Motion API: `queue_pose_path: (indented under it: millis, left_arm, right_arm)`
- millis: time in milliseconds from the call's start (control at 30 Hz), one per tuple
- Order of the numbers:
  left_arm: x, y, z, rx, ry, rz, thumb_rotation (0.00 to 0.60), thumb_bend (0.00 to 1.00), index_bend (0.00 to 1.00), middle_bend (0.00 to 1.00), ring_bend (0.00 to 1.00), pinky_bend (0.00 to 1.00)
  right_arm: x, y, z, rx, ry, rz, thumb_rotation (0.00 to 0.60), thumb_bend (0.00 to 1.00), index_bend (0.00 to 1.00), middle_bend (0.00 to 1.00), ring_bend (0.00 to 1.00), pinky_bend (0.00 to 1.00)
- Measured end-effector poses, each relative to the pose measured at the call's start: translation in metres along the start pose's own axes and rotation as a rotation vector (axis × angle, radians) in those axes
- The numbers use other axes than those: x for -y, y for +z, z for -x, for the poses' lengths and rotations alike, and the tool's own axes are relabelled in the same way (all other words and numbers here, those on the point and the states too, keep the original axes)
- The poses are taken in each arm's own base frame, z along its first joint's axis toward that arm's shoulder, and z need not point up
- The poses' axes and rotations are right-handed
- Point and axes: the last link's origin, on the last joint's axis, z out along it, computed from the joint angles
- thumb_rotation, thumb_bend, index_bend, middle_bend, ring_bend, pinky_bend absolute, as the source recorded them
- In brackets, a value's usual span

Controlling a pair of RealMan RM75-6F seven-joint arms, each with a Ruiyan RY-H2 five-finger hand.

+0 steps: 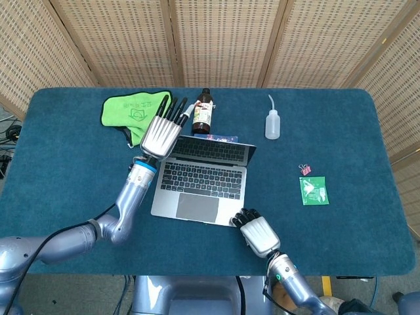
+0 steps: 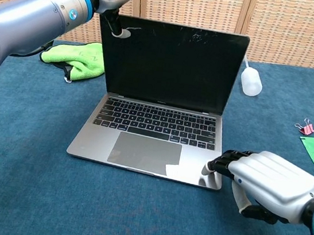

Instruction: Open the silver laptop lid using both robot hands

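**A:** What is nearest the robot?

**B:** The right hand (image 2: 272, 188) is resting at the near right corner of the silver laptop (image 2: 147, 151), its dark fingers (image 2: 225, 159) curling down onto the corner of the base and pressing it to the table (image 2: 21, 181). They are grasping nothing, only bearing down.

**A:** And the laptop itself?

**B:** It is sitting near the middle of the blue-covered table, lid (image 2: 173, 61) already standing a little past upright, dark screen facing the robot.

**A:** Where is the left hand?

**B:** The left hand (image 1: 161, 133) is reaching over the lid's upper left corner, thumb lying on the screen side, the other fingers (image 1: 172, 109) stretching nearly straight behind the top edge. It is pushing the lid further back with the thumb.

**A:** How would the laptop handle?

**B:** Likely a stiff metal shell with a firm hinge, and a smooth base that could skid on the cloth, so pinning the base is sensible. The screen looks fragile; I would hold the lid by its rim, not the glass.

**A:** What room is there behind?

**B:** Little. A flat blue box (image 1: 218, 138) is lying just behind the hinge, a brown bottle (image 1: 203, 112) close beyond it. A green cloth (image 1: 133, 111) is lying to the far left, a white squeeze bottle (image 1: 272, 123) far right, and a green packet (image 1: 313, 189) with a pink clip (image 1: 304, 169) well off to the right.
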Motion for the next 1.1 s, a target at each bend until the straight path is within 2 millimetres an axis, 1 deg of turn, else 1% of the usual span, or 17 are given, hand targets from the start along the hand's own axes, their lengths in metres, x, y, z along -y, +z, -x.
queue_pose_path:
  millis: [267,600,867,1100]
  left_arm:
    - [0.002,0.005,-0.002,-0.01,0.033,-0.014,0.6,0.3,0.0,0.0,0.0,0.0]
    - [0.009,0.009,-0.004,-0.016,0.074,-0.048,0.6,0.29,0.0,0.0,0.0,0.0]
    - [0.016,0.003,-0.006,-0.018,0.053,-0.057,0.6,0.29,0.0,0.0,0.0,0.0]
    - [0.025,-0.01,-0.018,-0.049,0.008,-0.024,0.6,0.27,0.0,0.0,0.0,0.0]
  right_arm:
    - [-0.004,-0.001,0.0,0.002,0.009,0.007,0.6,1.0,0.19,0.26,0.14,0.19]
    - [-0.003,-0.003,-0.001,-0.003,0.025,0.003,0.6,1.0,0.19,0.26,0.14,0.19]
    - [-0.006,-0.003,-0.005,-0.024,0.018,0.011,0.6,1.0,0.19,0.26,0.14,0.19]
    - [-0.009,-0.003,-0.017,-0.072,0.009,0.013,0.6,1.0,0.19,0.26,0.14,0.19]
